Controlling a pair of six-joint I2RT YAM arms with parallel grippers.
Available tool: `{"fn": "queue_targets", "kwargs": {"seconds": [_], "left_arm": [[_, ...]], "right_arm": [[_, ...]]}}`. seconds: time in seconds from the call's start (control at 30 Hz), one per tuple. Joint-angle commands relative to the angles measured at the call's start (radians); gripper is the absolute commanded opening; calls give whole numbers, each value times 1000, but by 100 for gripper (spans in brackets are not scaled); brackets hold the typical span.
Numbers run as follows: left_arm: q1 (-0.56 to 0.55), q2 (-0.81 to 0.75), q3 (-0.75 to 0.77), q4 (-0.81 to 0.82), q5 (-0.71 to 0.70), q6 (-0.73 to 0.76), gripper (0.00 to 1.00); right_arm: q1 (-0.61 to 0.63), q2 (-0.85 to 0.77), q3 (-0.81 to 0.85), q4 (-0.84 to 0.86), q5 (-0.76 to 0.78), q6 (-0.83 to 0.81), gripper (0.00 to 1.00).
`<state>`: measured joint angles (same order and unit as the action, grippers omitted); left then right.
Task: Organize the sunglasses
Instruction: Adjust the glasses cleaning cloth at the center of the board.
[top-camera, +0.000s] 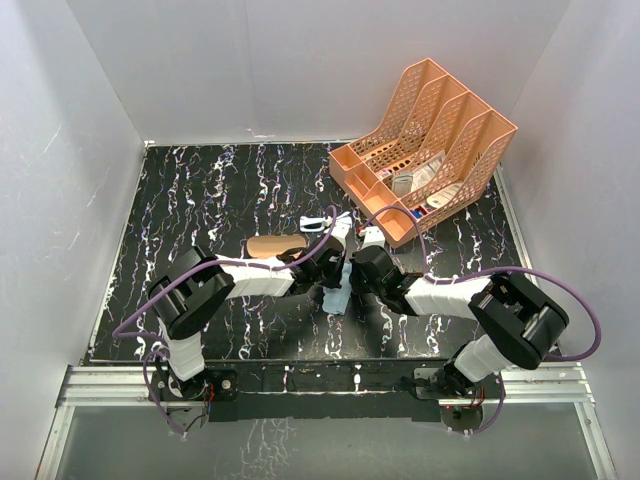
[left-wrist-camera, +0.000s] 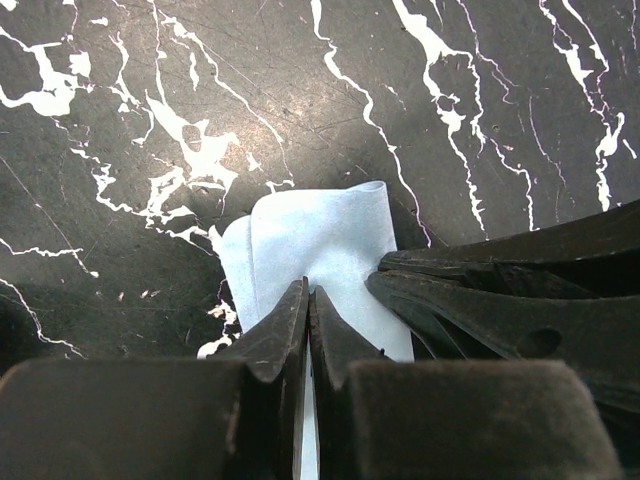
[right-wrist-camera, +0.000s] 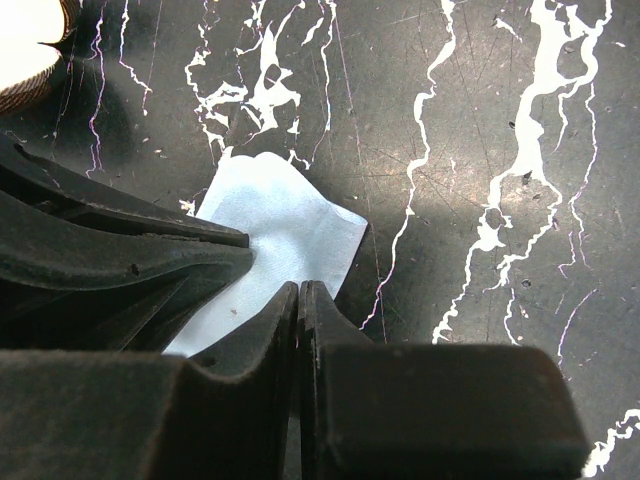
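The sunglasses (top-camera: 318, 222), thin white frame with bluish lenses, lie on the black marbled table behind both grippers and are held by neither. My left gripper (top-camera: 329, 289) (left-wrist-camera: 308, 291) and right gripper (top-camera: 349, 289) (right-wrist-camera: 300, 286) meet tip to tip at mid-table. Each is shut on a folded light blue cloth (top-camera: 337, 300) (left-wrist-camera: 320, 235) (right-wrist-camera: 280, 215). In each wrist view the other arm's dark fingers (left-wrist-camera: 470, 285) (right-wrist-camera: 140, 250) rest on the cloth beside my own. The sunglasses do not show in either wrist view.
A brown plaid case (top-camera: 277, 246) (right-wrist-camera: 25, 70) lies just left of the sunglasses, close behind the left wrist. An orange slotted organizer (top-camera: 425, 150) holding small items stands at the back right. White walls enclose the table on three sides.
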<state>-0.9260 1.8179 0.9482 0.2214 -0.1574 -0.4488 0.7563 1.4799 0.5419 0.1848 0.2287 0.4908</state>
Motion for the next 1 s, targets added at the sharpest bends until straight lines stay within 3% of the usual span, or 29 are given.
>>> {"fn": "queue_targets", "kwargs": {"seconds": [0.0, 0.37, 0.77, 0.97], "left_arm": [[1, -45, 24, -109, -21, 13, 0], [-1, -177, 35, -172, -90, 41, 0], [-1, -134, 17, -135, -79, 39, 0], [-2, -129, 8, -124, -75, 37, 0]], "right_arm": [[-6, -4, 0, 34, -3, -9, 4], [-6, -6, -3, 43, -10, -12, 4], [-5, -88, 19, 9, -7, -25, 8], [-25, -113, 36, -12, 29, -44, 4]]}}
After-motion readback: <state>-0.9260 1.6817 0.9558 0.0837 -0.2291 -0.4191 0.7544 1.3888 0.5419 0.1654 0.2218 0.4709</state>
